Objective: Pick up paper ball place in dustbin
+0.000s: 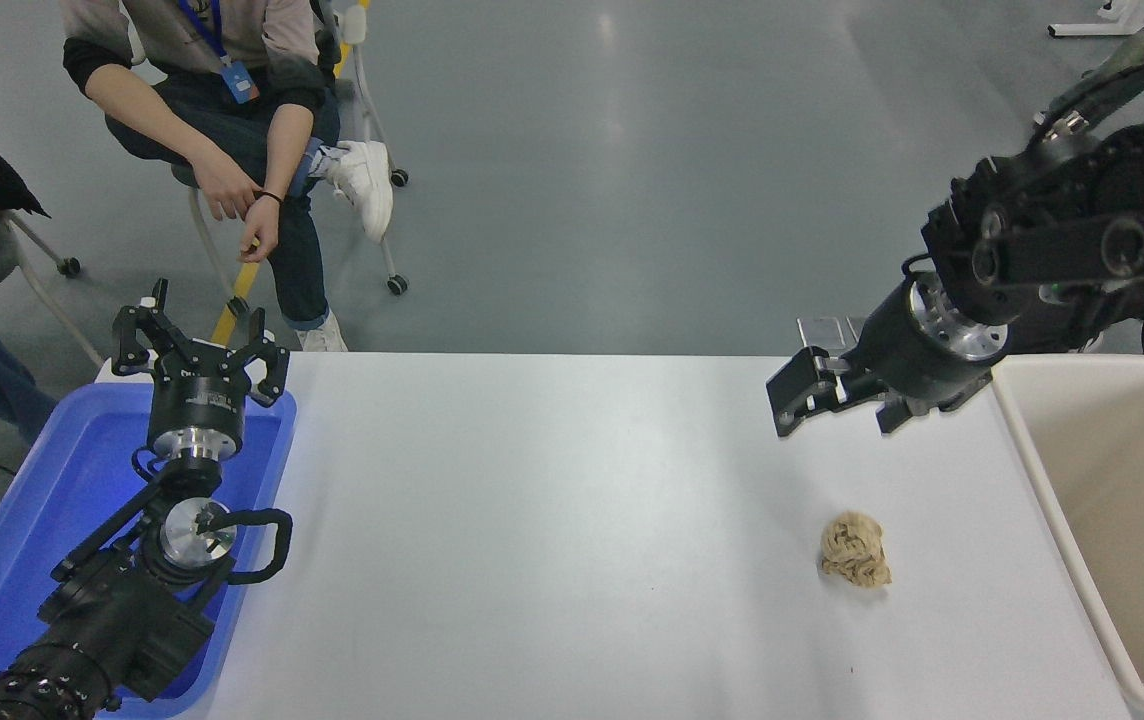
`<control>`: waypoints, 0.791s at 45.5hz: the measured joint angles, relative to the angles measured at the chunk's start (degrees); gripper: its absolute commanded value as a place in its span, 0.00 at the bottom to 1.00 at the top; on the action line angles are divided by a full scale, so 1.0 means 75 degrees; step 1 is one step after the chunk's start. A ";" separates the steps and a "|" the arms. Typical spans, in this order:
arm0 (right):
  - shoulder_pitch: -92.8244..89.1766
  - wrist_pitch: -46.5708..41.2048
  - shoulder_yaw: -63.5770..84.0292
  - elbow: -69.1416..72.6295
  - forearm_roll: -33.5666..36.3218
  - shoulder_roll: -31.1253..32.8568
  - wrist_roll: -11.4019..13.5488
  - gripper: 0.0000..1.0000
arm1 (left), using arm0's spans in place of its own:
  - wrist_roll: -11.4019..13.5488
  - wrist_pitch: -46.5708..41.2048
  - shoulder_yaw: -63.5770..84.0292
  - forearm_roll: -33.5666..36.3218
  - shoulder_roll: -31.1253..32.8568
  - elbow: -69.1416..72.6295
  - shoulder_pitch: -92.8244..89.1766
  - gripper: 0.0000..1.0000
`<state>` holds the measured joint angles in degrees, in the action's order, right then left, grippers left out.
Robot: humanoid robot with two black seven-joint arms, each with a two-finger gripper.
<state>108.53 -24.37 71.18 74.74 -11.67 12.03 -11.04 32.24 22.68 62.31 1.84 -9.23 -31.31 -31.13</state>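
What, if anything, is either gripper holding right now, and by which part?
Nothing is held. The right gripper is open above the table, apart from the paper ball; the left gripper is open and empty over the blue tray.

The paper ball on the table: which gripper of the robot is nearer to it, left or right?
Right. The right gripper hangs open above the table, just beyond the paper ball. The left gripper is parked over the blue tray, far across the table.
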 measured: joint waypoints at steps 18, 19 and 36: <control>-0.3161 0.0821 -0.0975 -0.2266 -0.1022 0.0358 0.0001 1.00 | -0.0008 0.0000 0.0000 0.0000 0.0001 0.0002 0.0002 0.99; -0.3282 0.0855 -0.1003 -0.2365 -0.1049 0.0361 0.0002 1.00 | -0.0008 0.0000 0.0000 0.0000 0.0001 0.0002 0.0002 0.99; -0.4710 0.1468 -0.1410 -0.3306 -0.1285 0.0330 0.0044 0.87 | -0.0009 0.0000 0.0000 0.0001 0.0000 0.0001 0.0002 0.99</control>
<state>73.21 -13.36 60.60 49.95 -21.31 14.51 -10.71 32.17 22.68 62.31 1.85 -9.22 -31.30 -31.12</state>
